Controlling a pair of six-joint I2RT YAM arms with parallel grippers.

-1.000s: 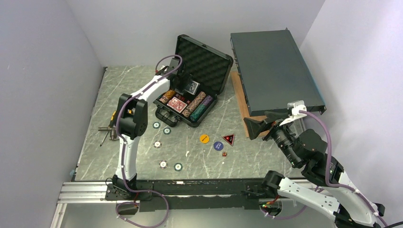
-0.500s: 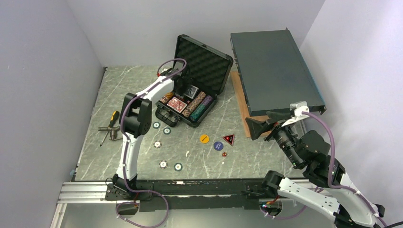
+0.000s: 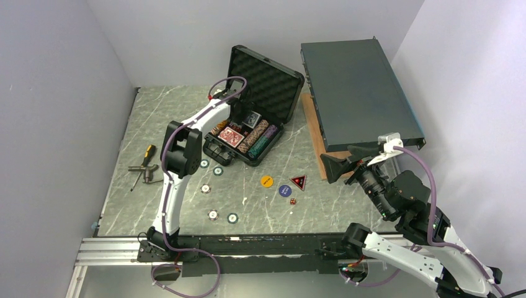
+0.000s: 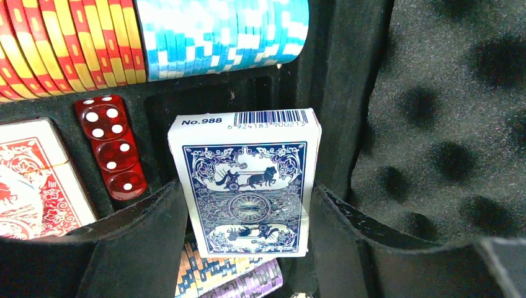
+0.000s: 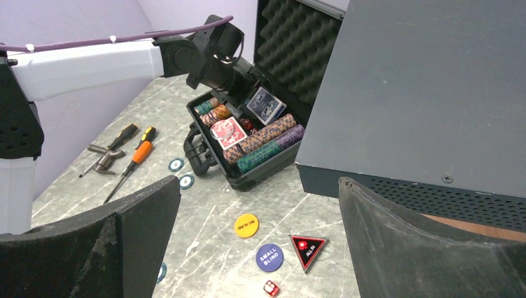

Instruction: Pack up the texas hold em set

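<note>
Red deck (image 4: 34, 180), half off-frame

Tight squeeze at the case! The left gripper (image 4: 246, 192), clamped on the blue card deck (image 4: 245, 161), has the black egg-crate foam lid (image 3: 267, 84) standing upright on the far side and red translucent dice (image 4: 111, 146) just beside it. On the grey marble table (image 3: 248, 208), an open lane runs between 5 loose round chips (image 3: 218, 170) left and the yellow round button (image 3: 266, 180) right. The large flat dark grey metal box (image 3: 356, 93) walls off the far right, and the right gripper (image 5: 258, 186) hangs wide open beside it.
</note>
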